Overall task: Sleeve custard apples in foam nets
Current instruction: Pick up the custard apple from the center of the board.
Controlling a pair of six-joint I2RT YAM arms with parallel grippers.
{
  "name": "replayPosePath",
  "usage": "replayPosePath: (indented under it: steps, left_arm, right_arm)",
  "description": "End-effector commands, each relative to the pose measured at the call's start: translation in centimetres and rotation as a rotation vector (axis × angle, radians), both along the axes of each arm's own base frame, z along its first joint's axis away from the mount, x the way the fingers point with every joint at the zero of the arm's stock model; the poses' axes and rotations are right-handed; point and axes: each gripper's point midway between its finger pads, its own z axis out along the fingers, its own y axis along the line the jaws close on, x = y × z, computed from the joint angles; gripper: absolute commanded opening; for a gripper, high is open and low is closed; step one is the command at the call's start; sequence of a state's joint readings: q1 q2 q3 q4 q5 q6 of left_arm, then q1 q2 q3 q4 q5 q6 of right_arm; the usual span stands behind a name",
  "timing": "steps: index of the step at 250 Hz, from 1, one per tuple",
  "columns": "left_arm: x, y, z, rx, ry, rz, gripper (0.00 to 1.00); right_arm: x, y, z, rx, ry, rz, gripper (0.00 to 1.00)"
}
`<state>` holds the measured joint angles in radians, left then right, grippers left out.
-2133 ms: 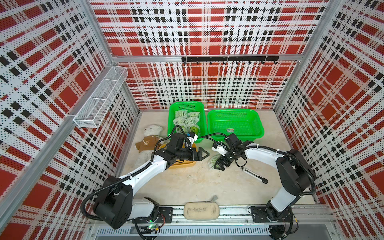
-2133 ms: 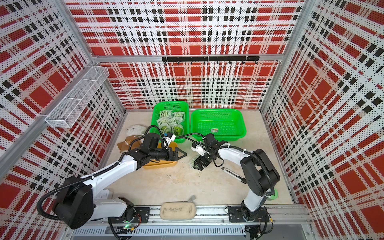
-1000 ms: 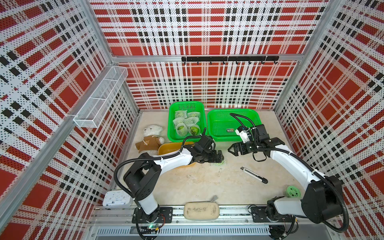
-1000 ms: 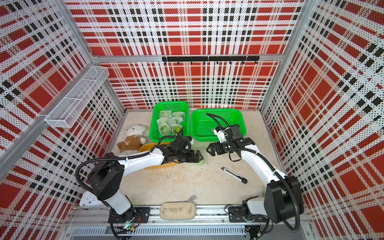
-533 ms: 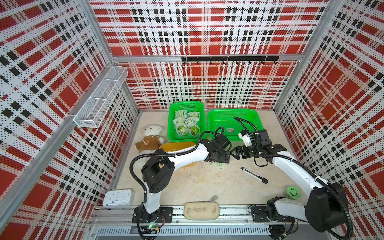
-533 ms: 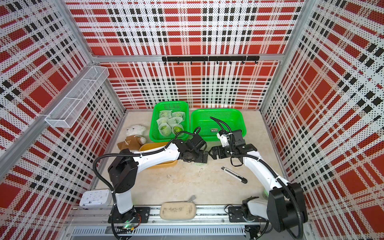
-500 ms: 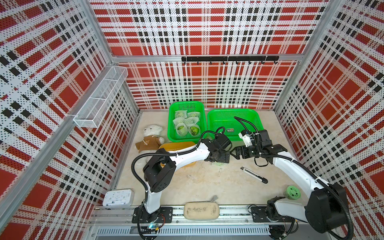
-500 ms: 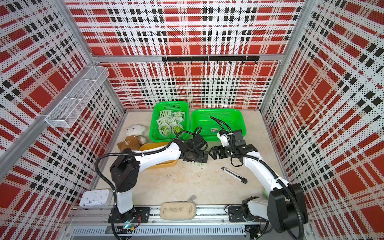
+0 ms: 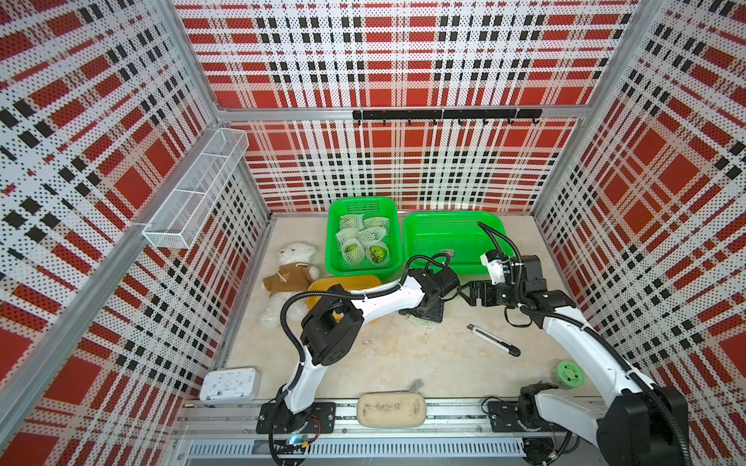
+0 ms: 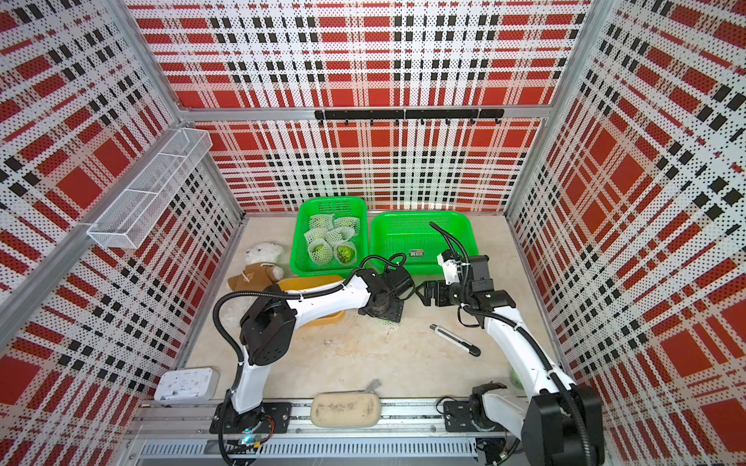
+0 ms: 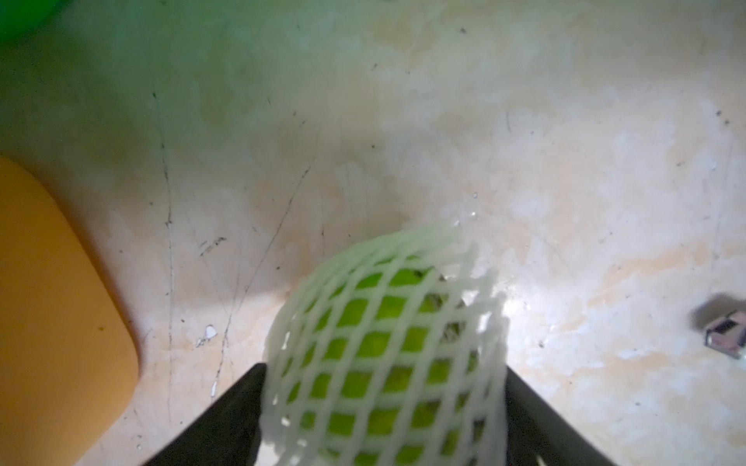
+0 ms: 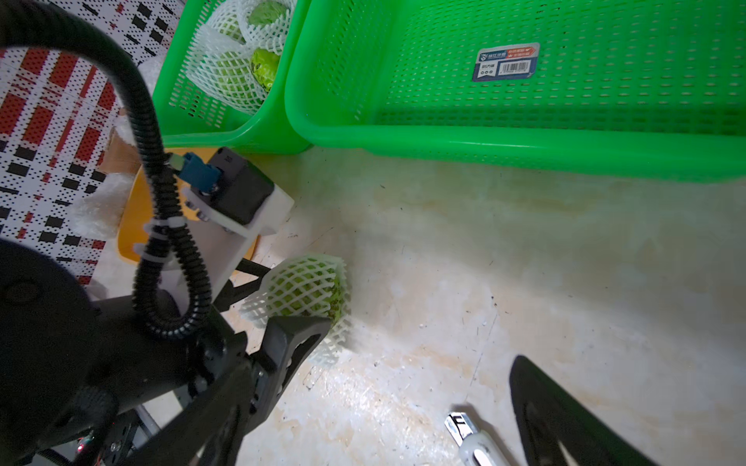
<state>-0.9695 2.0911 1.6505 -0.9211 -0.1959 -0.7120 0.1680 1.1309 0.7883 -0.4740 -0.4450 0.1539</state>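
on bench (image 9: 403,363): custard apple (image 11: 355,310) sleeved in foam net (image 11: 428,236), pinched between left fingers (image 9: 428,314). right fingers (image 9: 472,293) spread wide, holding nothing, near by, before green basket (image 9: 407,242).

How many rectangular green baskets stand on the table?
2. The narrow basket at the back holds netted fruits; the wide basket beside it, on the right arm's side, holds only a sticker.

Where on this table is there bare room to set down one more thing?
Free: the bare tabletop between the soft beige pouch and the slim grey-black tool. The wide green plastic basket holds only a sticker. Crowded: by the flat yellow tray, under the left arm.
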Motion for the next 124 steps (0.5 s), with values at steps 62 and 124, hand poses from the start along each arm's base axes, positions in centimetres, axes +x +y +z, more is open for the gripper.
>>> replayPosePath:
  steps: [62,124]
  left_arm:
    - [1.5,1.5,2.6,-0.044,-0.057,-0.001,0.44]
    - [6.2,6.1,10.4,-0.164,-0.170,0.034,0.47]
  right_arm:
    - [-0.4,1.2,2.3,0.073,-0.079,0.064,1.00]
    - [-0.6,2.3,4.4,0.133,-0.140,0.123,1.00]
